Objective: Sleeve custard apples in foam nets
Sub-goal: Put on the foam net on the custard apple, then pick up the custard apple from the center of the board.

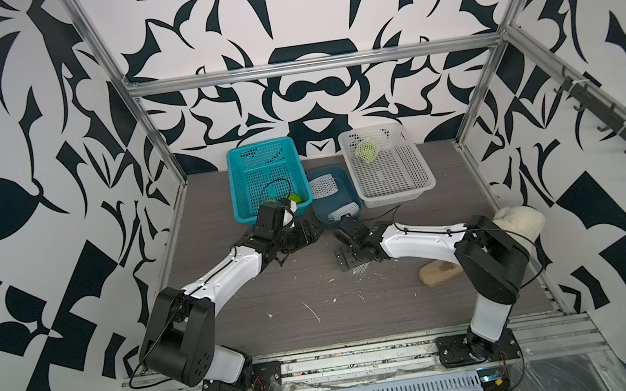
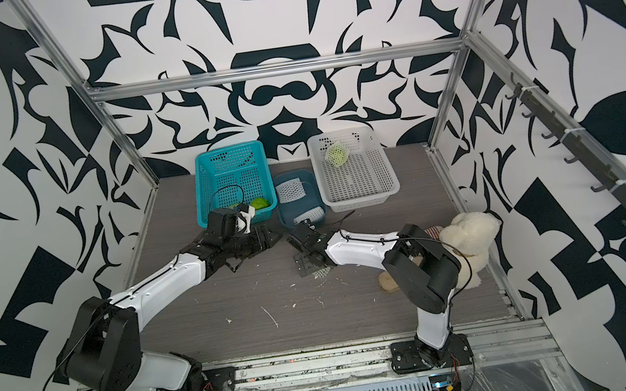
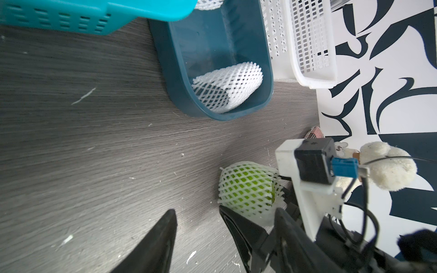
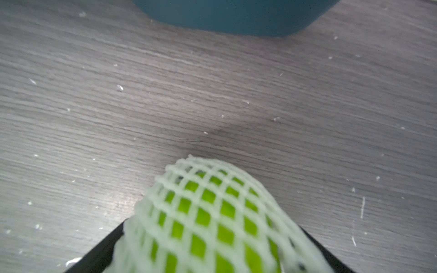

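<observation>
A custard apple in a foam net (image 4: 208, 212) rests on the table between the wide jaws of my right gripper (image 4: 212, 224), and the net's edge lies against both fingers. In a top view only a scrap of that net (image 1: 360, 268) shows under the right gripper (image 1: 348, 259). My left gripper (image 3: 196, 209) stands open and empty just beside the netted fruit (image 3: 246, 186). Two bare custard apples (image 1: 295, 198) lie in the teal basket (image 1: 243, 181). Two spare foam nets (image 3: 229, 87) lie in the dark blue bin (image 3: 179, 71). Another netted apple (image 1: 368, 150) sits in the white basket (image 1: 395, 177).
The three containers stand side by side along the back wall. A cream plush toy (image 2: 469, 237) sits at the right edge behind my right arm. White foam crumbs (image 1: 312, 311) litter the grey table. Metal frame posts (image 1: 155, 135) bound the sides.
</observation>
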Available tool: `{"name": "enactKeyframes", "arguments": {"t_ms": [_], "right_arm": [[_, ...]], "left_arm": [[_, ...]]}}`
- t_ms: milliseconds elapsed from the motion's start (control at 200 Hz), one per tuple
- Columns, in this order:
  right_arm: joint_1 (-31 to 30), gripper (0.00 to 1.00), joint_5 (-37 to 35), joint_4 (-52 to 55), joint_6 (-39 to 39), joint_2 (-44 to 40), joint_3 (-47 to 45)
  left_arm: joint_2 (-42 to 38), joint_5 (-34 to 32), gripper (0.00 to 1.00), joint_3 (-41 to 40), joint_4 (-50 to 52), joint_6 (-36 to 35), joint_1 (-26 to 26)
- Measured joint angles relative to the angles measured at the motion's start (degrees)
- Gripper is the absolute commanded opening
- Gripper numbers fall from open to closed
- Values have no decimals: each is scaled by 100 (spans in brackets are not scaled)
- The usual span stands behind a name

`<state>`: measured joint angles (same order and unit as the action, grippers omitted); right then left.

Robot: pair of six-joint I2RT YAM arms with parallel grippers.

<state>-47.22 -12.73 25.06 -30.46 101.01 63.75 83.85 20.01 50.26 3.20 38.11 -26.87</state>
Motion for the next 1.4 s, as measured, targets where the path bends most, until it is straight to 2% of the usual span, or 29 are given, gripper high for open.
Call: {"name": "enactKeyframes", "arguments": {"t_ms": [380,635,1075,1195,1400], "right_arm": [[0,100,74,-116,20,-909,-337],[0,99,116,-319,-15,-822,-599],[188,84,424,-907,-98,-442,-647],[216,84,470,-984,-107,-433,-651],[225,93,507,-1027,-127,-361,-651]], "left_arm": [[17,87,67,52,-22,-15,24],[17,87,67,52,-48,-11,24],[15,83,68,52,-48,-13,24],[15,83,68,52,-48,-13,24],[15,83,67,52,-48,-13,26]]}}
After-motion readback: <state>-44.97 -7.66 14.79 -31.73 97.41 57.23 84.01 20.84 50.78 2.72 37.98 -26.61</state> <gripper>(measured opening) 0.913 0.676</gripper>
